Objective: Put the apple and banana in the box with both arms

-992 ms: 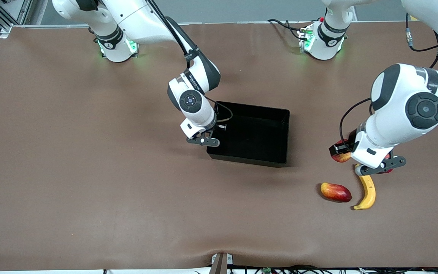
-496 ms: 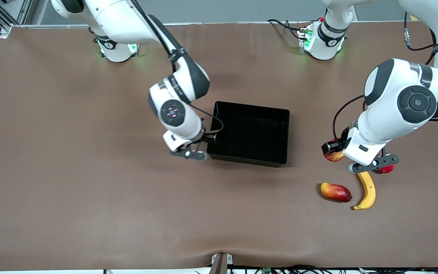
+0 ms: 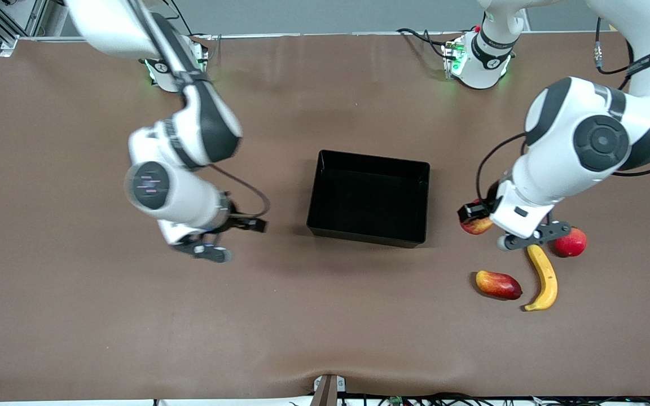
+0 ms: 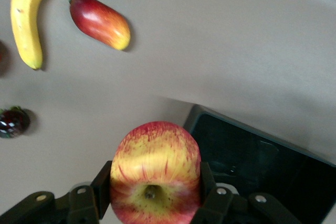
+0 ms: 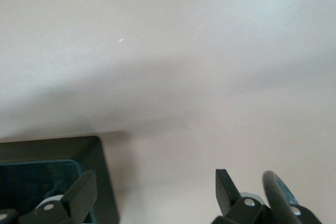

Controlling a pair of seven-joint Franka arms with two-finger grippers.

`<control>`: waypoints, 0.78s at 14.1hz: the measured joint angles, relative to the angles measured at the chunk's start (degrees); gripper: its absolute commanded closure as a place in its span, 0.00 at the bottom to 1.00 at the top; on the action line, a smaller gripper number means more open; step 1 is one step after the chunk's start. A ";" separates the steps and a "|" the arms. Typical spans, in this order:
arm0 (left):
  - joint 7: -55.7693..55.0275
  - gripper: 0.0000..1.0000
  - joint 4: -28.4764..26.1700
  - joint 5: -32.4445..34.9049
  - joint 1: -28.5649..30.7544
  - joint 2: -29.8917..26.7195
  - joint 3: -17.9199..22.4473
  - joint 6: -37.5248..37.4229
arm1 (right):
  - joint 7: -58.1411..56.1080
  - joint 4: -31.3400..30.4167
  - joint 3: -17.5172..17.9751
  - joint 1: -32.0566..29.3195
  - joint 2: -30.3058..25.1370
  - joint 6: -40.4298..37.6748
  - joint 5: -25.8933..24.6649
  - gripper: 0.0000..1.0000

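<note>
The apple (image 4: 155,174), red with yellow streaks, sits stem end up between the fingers of my left gripper (image 4: 155,182), which is shut on it. This gripper (image 3: 476,221) hangs over the table between the box (image 3: 370,158) and the loose fruit. The banana (image 3: 542,276) lies on the table nearer the front camera; it also shows in the left wrist view (image 4: 26,17). The black box (image 4: 252,145) looks empty. My right gripper (image 3: 220,239) is open and empty beside the box, toward the right arm's end; one box corner (image 5: 100,166) lies by its fingers (image 5: 86,192).
A red-yellow mango-like fruit (image 3: 498,285) lies beside the banana, toward the box's end. A round pink-red fruit (image 3: 570,242) rests by the banana's other end. Both robot bases stand along the table's edge farthest from the front camera.
The right arm has swung away from the box's edge toward its own end of the table. The left gripper has carried the apple away from the fruit pile toward the box.
</note>
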 measured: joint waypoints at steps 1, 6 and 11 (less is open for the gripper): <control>-2.09 1.00 -0.03 0.00 -1.32 0.24 -0.27 -0.06 | -2.31 -0.02 -0.30 -2.04 -1.35 -1.68 -0.22 0.00; -9.61 1.00 -2.70 0.01 -8.46 3.40 -0.40 0.64 | -19.04 -2.02 -0.73 -12.96 -7.05 -7.56 -1.84 0.00; -13.45 1.00 -12.44 0.02 -11.67 5.04 -0.45 7.41 | -31.84 -6.45 -0.81 -21.75 -14.02 -10.68 -4.95 0.00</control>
